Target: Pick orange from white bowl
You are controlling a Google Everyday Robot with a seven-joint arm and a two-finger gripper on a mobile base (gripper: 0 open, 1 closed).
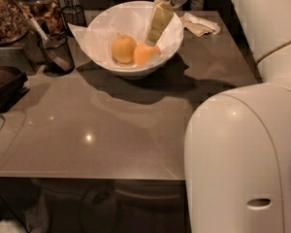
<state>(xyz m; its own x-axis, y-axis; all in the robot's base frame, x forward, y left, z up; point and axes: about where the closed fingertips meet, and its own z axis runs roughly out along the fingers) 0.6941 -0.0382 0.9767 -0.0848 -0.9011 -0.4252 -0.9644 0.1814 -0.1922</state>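
I'm hanging my gripper (152,41) inside the white bowl (101,38) at the tabletop's (111,130) 12 o'clock. The orange (144,55) is sitting right at its tip, approx 7 o'clock, w/ the paler fruit (123,48) at orange's 9. Can't tell whether jaws are apart or together.

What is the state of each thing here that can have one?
white bowl: upright on the table, holding two fruits.
orange: in the bowl, beside the paler fruit.
claw: inside the bowl, at the orange's top.
mesh cup: upright, left of the bowl.
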